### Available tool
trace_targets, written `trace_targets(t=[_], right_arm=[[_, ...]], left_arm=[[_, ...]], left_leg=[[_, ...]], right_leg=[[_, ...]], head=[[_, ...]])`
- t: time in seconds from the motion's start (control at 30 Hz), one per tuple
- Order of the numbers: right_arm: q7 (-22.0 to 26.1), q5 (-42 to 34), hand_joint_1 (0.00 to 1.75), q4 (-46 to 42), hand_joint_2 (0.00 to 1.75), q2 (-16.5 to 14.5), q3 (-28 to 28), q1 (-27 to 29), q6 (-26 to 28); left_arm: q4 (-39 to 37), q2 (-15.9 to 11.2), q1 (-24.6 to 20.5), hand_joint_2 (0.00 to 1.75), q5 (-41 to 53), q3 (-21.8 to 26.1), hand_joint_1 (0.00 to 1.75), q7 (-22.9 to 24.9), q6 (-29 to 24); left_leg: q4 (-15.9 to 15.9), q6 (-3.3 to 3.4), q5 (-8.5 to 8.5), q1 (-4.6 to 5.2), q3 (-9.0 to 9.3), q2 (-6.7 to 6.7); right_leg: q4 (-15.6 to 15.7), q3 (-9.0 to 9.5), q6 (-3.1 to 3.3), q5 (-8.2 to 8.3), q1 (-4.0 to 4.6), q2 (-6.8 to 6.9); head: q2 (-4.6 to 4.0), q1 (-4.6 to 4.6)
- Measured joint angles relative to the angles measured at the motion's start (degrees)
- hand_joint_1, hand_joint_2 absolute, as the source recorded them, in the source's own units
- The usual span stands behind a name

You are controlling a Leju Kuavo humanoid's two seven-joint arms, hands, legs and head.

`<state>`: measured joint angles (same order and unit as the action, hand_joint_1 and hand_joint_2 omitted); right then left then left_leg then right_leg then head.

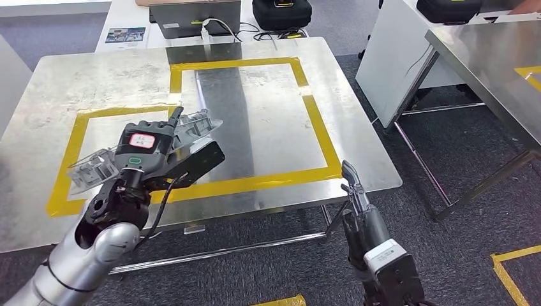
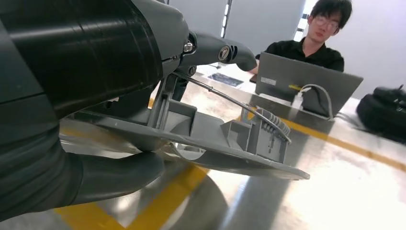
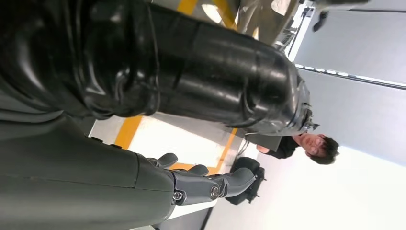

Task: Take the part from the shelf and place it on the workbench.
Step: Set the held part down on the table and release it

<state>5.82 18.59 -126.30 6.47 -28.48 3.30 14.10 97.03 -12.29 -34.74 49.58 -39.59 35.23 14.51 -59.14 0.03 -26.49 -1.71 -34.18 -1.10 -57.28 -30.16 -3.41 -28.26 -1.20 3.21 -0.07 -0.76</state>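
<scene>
My left hand (image 1: 150, 153) grips a long grey plastic part (image 1: 191, 127) and holds it just above the steel workbench (image 1: 268, 127), over the yellow tape outline at the near left. The part (image 2: 225, 143) is flat with ribbed blocks on top; my thumb (image 2: 115, 175) lies under it and darker fingers (image 2: 225, 52) over it. One end of the part (image 1: 92, 167) sticks out to the left of the hand. My right hand (image 1: 357, 197) hangs below the workbench's front edge, its fingers (image 3: 210, 184) stretched out and apart, holding nothing.
Yellow tape (image 1: 255, 182) marks two rectangles on the workbench. A laptop (image 1: 194, 19) and a black bag (image 1: 281, 14) sit on the table behind, where a person (image 2: 316, 43) sits. A second steel table (image 1: 491, 57) stands at the right.
</scene>
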Motion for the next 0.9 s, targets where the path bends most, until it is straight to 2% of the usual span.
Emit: trace_targets(t=[0.1, 0.2, 0.37, 0.63, 0.73, 0.9], right_arm=[[-0.1, 1.4, 0.00, -1.4, 0.00, 0.0, 0.0, 0.8, 0.4], [-0.2, 2.1, 0.00, -2.7, 0.00, 0.0, 0.0, 2.1, 0.9], [-0.2, 2.4, 0.00, -4.2, 0.00, 0.0, 0.0, 3.0, 1.1], [0.3, 3.0, 0.00, -5.2, 0.00, 0.0, 0.0, 3.5, 1.6], [1.2, 3.0, 0.00, -5.6, 0.00, 0.0, 0.0, 3.7, 1.7], [2.4, 2.1, 0.00, -5.8, 0.00, 0.0, 0.0, 3.7, 1.7]], left_arm=[[-0.4, -0.3, 0.2, 1.75, 5.5, 2.1, 1.75, 0.1, 7.6], [0.0, -1.5, 1.1, 1.75, 8.5, 5.9, 1.75, 0.2, 12.2], [0.8, -2.9, 1.9, 1.75, 9.2, 10.3, 1.75, 0.2, 13.7], [1.2, -3.4, 2.4, 1.75, 13.1, 12.4, 1.75, 0.2, 16.7], [0.6, -3.4, 2.4, 1.75, 13.0, 12.0, 1.75, 0.2, 16.2], [-3.9, -1.9, 0.9, 1.75, 10.0, 7.8, 1.75, 0.0, 8.2]], left_leg=[[0.0, -0.02, 0.03, 0.00, -0.02, 0.00], [0.0, -0.07, 0.10, -0.01, -0.04, 0.02], [0.0, -0.05, 0.25, -0.01, -0.14, 0.24], [0.0, -0.02, 0.30, 0.01, -0.16, 0.25], [0.0, -0.01, 0.30, 0.01, -0.15, 0.25], [0.0, -0.01, 0.30, 0.01, -0.16, 0.25]], right_leg=[[-0.1, -0.02, 0.00, 0.00, 0.01, 0.00], [-0.2, -0.10, 0.01, 0.00, 0.02, 0.01], [-0.2, -0.15, 0.02, -0.04, 0.02, 0.27], [-0.2, -0.18, 0.02, 0.03, 0.00, 0.25], [-0.2, -0.31, 0.01, 0.04, 0.00, 0.25], [-0.2, -0.46, 0.01, 0.04, -0.01, 0.24]], head=[[0.00, -0.01], [0.00, 0.01], [0.00, 0.14], [0.00, 0.08], [0.00, 0.13], [0.00, 0.19]])
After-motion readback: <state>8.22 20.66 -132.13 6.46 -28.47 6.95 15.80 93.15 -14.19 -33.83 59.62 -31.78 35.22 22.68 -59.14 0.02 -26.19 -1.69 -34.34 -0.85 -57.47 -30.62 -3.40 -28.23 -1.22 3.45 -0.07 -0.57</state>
